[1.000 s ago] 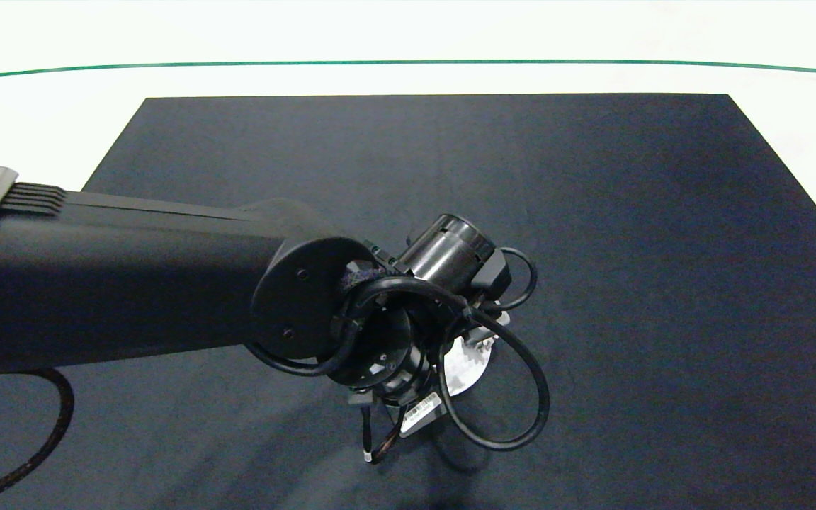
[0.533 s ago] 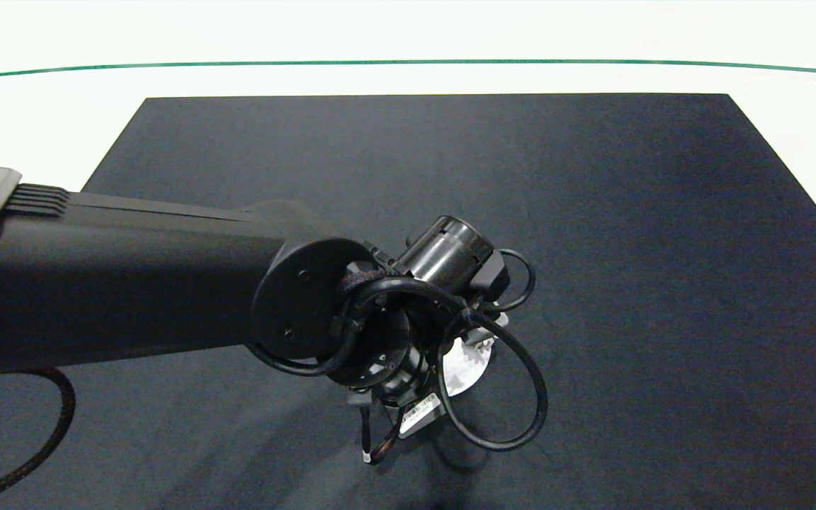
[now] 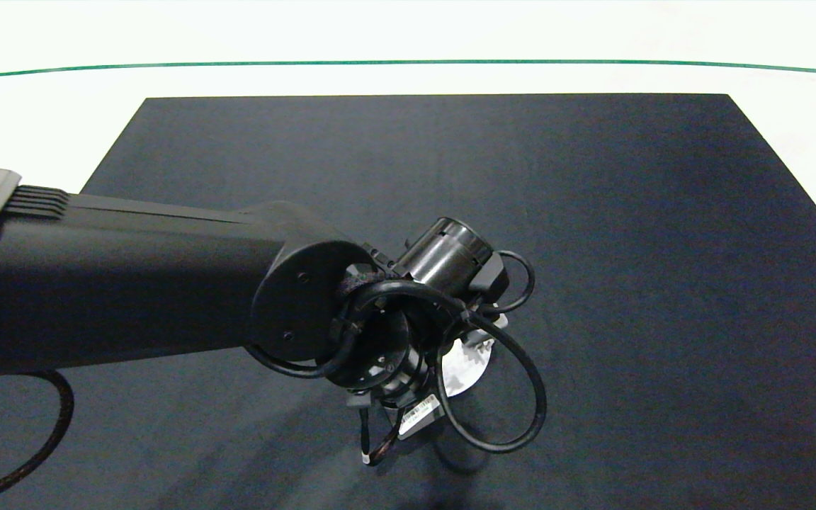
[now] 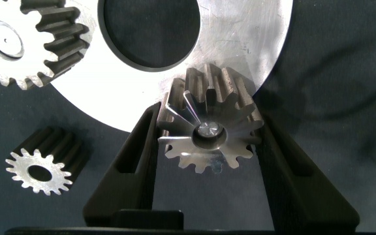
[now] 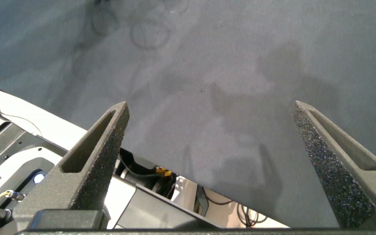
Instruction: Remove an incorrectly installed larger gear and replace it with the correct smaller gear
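Head view: left arm [image 3: 132,276] reaches in over the dark mat [image 3: 592,248] on the counter [image 3: 61,113]; its wrist hides the gears, only a sliver of silver plate [image 3: 466,368] shows.

Left wrist view: left gripper [image 4: 209,140] has its jaws clamped on the larger gear [image 4: 211,127], one finger each side, at the plate's edge. Long sharp teeth, shiny face, centre hole. One smaller gear [image 4: 39,171] lies on the mat, another gear [image 4: 28,39] on the plate.

Right wrist view: right gripper [image 5: 211,140] hangs over bare mat near the counter edge, jaws wide apart, holding nothing.

bright overhead light; hard glare on the silver plate [image 4: 253,46], soft arm shadows on the dark mat [image 3: 592,212], desk [image 3: 408,35] washed out at 12 o'clock.
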`<state>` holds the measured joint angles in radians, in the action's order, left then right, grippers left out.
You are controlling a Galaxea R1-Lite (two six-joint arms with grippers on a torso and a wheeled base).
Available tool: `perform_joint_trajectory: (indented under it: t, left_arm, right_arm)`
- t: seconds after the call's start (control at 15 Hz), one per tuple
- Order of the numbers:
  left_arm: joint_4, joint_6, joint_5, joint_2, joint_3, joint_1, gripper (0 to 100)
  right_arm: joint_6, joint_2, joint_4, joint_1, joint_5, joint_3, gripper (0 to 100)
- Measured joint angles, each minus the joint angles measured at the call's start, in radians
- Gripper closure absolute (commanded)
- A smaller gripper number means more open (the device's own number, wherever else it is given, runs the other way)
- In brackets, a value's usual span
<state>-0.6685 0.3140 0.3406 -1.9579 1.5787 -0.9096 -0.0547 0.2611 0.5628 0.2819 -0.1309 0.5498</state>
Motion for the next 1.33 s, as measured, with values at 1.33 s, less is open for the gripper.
perform_joint_trajectory:
  t: [1.33]
  left_arm:
    - [-0.001,-0.011,0.001,-0.002,0.027,-0.009,72]
  right_arm:
    - [0.0,0.003,-0.001,0.012,0.0,-0.004,0]
